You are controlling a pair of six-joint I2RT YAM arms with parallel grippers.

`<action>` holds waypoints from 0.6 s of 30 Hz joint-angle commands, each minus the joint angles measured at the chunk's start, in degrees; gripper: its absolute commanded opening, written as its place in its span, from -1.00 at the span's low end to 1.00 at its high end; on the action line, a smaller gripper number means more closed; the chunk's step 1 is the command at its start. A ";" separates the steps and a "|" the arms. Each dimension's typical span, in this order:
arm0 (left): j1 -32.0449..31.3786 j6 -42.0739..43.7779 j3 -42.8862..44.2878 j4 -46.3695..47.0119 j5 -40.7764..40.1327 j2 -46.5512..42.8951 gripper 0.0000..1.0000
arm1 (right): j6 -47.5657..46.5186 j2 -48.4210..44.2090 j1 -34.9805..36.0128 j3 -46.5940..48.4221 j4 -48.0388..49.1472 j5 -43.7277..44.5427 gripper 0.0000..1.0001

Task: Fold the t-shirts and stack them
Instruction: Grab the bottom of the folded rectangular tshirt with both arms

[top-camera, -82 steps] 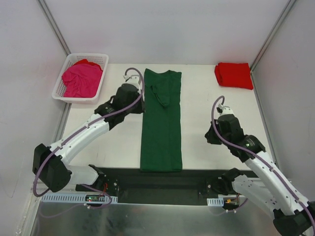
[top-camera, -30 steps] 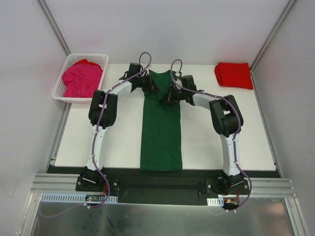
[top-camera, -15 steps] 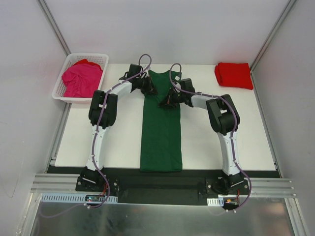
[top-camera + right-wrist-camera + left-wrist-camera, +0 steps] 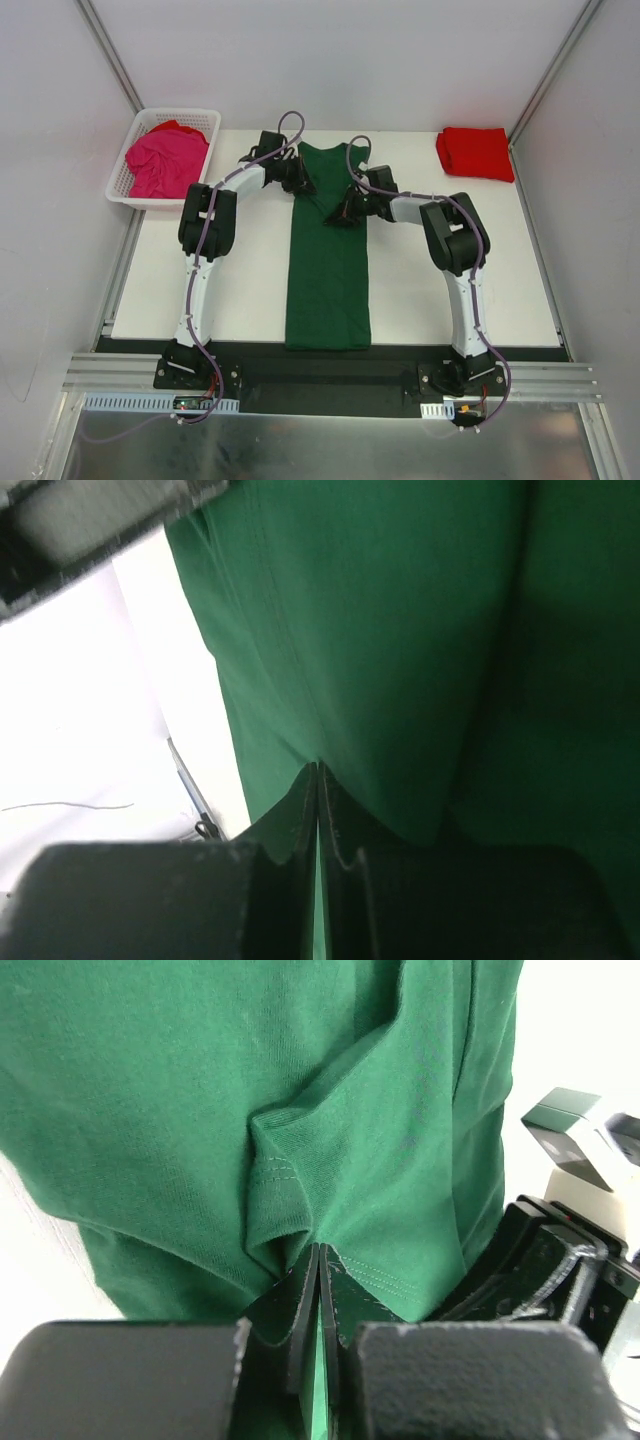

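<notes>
The dark green t-shirt (image 4: pixel 328 290) lies as a long narrow strip down the middle of the table. Both arms reach over its far end. My left gripper (image 4: pixel 301 182) is shut on a bunched fold of the green cloth (image 4: pixel 380 1110) near the left edge, its jaws (image 4: pixel 318 1260) pressed together on fabric. My right gripper (image 4: pixel 338 213) is shut on the green cloth (image 4: pixel 400 630) a little nearer and to the right, its jaws (image 4: pixel 316 780) also closed on fabric. A folded red t-shirt (image 4: pixel 475 152) lies at the back right corner. The pink t-shirt (image 4: pixel 165 165) is heaped in the basket.
The white lattice basket (image 4: pixel 180 114) stands at the back left, on the table's corner. White table (image 4: pixel 430 290) shows on both sides of the green strip. Part of the right arm's black wrist (image 4: pixel 560 1260) shows close beside the left gripper.
Earlier both arms hung back, clear of the shirt. They have since reached its far end and shut on it. Over the last second the right gripper crept slightly toward the near edge, and the left one slightly to the left.
</notes>
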 commanded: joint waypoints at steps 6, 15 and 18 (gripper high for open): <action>0.87 1.96 -0.08 -1.92 -1.52 -1.46 -1.00 | -3.73 -7.17 -0.37 -7.12 -5.23 3.33 -0.98; 0.96 2.48 0.54 -2.01 -0.56 -1.28 -1.00 | -9.52 -15.43 -0.37 -14.94 -7.87 7.19 -0.97; 0.96 2.57 1.59 -2.01 -0.21 -2.94 -1.00 | -13.30 -21.58 -0.37 -16.79 -11.38 9.74 -0.98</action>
